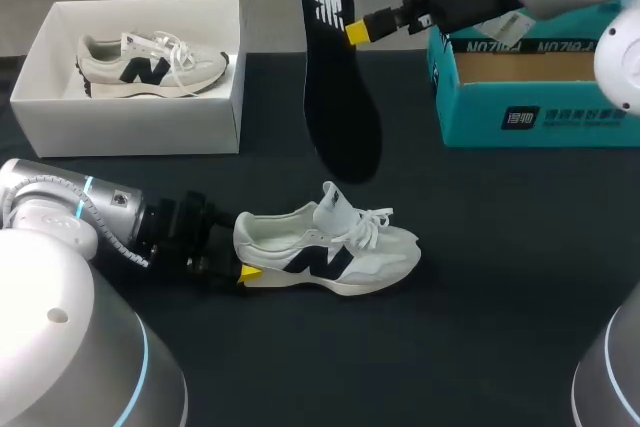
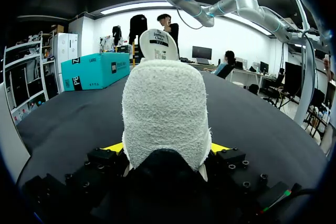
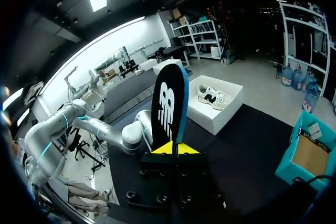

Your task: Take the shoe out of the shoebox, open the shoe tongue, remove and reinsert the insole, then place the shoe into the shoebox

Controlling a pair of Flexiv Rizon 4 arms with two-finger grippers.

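Observation:
A white sneaker (image 1: 340,247) with a dark logo lies on its sole in the middle of the black table, toe pointing right. My left gripper (image 1: 242,249) comes in low from the left and is shut on its heel (image 2: 165,108), one yellow tip on each side. My right gripper (image 1: 357,31) is up above the table's back edge, shut on the edge of a black insole (image 1: 340,107). The insole hangs upright above and behind the sneaker. In the right wrist view the insole (image 3: 169,103) stands between the fingers and hides the sneaker.
An open white shoebox (image 1: 130,117) sits at the back left with a second sneaker (image 1: 150,65) in it. A teal cardboard box (image 1: 530,112) stands at the back right, under my right arm. The table's front and right are bare black cloth.

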